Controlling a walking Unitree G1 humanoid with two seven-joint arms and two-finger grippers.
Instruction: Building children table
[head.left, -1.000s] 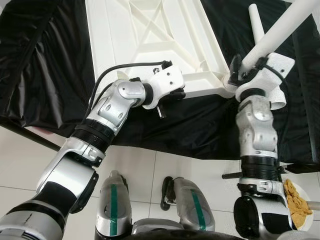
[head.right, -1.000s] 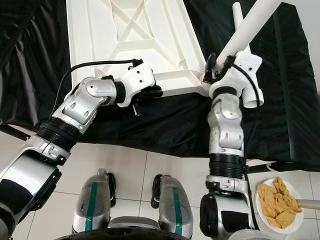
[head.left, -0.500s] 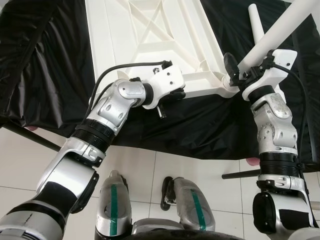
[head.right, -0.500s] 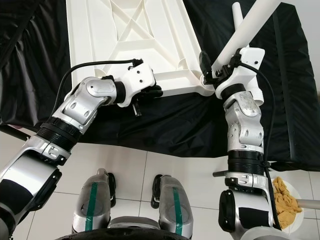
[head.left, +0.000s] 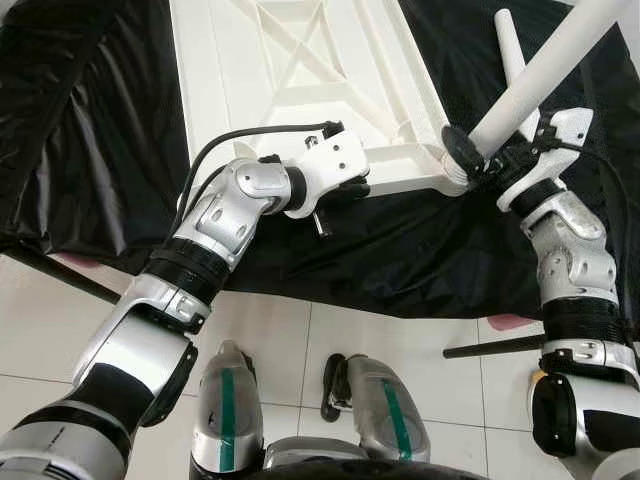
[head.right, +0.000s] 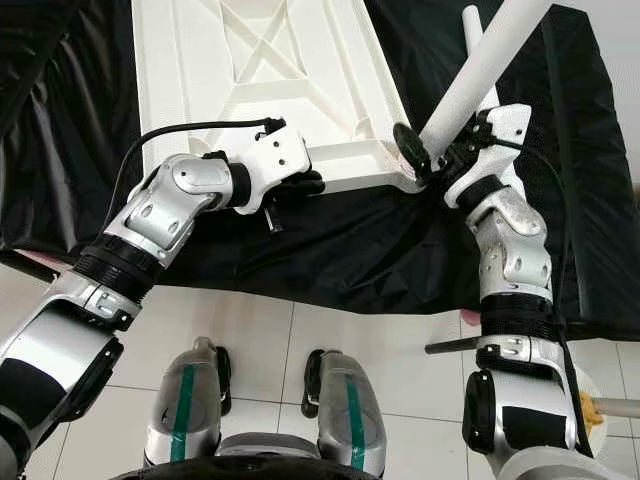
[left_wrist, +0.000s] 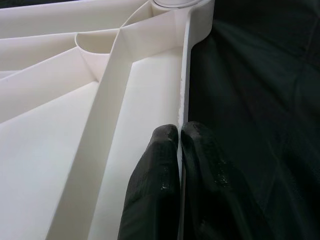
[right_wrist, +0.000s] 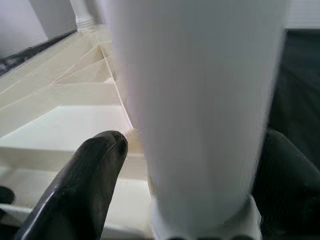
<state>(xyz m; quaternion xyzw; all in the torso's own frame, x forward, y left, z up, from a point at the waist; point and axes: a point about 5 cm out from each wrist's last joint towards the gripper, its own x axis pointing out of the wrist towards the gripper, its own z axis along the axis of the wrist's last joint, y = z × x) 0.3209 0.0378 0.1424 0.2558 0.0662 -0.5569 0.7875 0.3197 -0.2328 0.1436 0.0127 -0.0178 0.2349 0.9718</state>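
The white children's tabletop (head.left: 300, 70) lies upside down on a black cloth, its ribbed underside facing up. My left gripper (head.left: 352, 188) is shut on the tabletop's near rim (left_wrist: 182, 100), one black finger (left_wrist: 160, 165) on each side of it. At the near right corner, a white table leg (head.left: 545, 65) stands tilted in its socket. My right gripper (head.left: 480, 150) is open around the leg (right_wrist: 200, 100) just above the socket, with one finger (right_wrist: 85, 185) on each side. A second white leg (head.left: 512, 50) lies on the cloth behind.
The black cloth (head.left: 90, 120) covers a low surface that ends just before my legs (head.left: 225, 410). White tile floor (head.left: 300, 340) lies below. A black rod (head.left: 490, 347) and a pink object (head.left: 510, 322) sit on the floor at right, beside a plate's edge (head.right: 592, 402).
My right forearm has swung out to the right and its wrist has rolled around the leg, which stays in the corner socket. The left arm has not moved.
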